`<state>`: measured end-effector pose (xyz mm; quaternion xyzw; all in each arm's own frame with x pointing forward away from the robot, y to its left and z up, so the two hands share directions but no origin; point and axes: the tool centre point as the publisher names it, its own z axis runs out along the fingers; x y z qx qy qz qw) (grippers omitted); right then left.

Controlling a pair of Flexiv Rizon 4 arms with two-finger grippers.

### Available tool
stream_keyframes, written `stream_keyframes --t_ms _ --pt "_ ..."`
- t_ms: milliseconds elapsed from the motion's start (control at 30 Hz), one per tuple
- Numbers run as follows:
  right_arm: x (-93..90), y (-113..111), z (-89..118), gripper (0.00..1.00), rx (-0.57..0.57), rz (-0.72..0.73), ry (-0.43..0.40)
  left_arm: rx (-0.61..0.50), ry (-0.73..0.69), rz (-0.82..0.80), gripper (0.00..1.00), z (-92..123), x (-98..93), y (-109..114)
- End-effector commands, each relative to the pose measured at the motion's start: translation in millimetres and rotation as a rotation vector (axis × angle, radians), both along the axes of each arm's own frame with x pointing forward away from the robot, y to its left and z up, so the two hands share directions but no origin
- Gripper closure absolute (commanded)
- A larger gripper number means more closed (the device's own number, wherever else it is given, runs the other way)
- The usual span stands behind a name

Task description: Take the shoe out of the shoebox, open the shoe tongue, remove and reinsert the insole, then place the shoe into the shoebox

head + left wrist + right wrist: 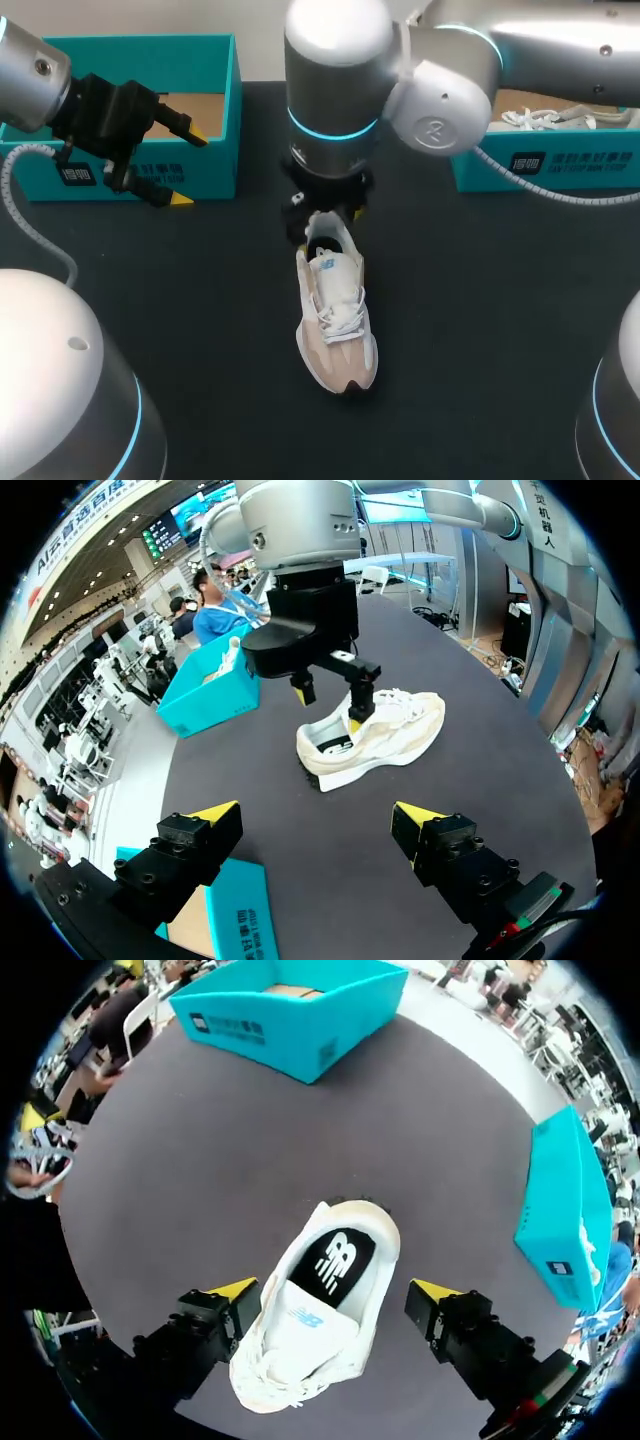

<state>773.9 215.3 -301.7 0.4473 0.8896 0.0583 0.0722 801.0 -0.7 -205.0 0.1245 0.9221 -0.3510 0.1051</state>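
Where the shoe [335, 320] is set on its sole in the middle of the table [500, 320], its long axis is seen running from the far edge to the near edge. The toe is turned toward the robot and the heel away. The black insole [335, 1265] is seen lying inside the opening. The right gripper [335, 1290] is held over the heel end with its fingers spread, so the shoe lies between them with one finger at each flank. The left gripper [312, 812] is held with its fingers wide apart, well away from the shoe and just beside the open shoebox [215, 170].
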Motion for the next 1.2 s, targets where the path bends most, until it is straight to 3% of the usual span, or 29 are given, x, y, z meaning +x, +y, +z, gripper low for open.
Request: stream_keyframes --t_ms 33,133,200,267,367,600,1100,1200 --pt "-2.7 1 -8 0.00 0.043 0.142 -0.047 0.003 0.000 0.000 0.00 0 -0.7 1" --pt "7.2 7 -1 0.00 -0.115 0.461 0.026 0.003 0.000 0.000 0.00 0 -0.7 1" --pt "14.7 1 7 0.00 -0.150 0.539 -0.021 0.003 0.000 0.000 0.00 0 -0.7 1" --pt "24.0 -2 11 0.00 -0.247 0.681 0.032 0.003 0.000 0.000 0.00 0 -0.7 1" --pt "36.2 -10 10 0.00 -0.335 0.781 0.089 0.003 0.000 0.000 0.00 0 -0.7 1" --pt "54.5 -9 -10 0.00 -0.426 0.900 0.141 0.003 0.000 0.000 0.00 0 -0.7 1" --pt "77.4 -9 -54 0.00 -0.420 0.974 0.085 0.003 0.000 0.000 0.00 0 -0.7 1" --pt "80.7 -9 -60 0.10 -0.406 0.967 0.078 0.003 0.000 0.000 0.00 0 -0.7 1"
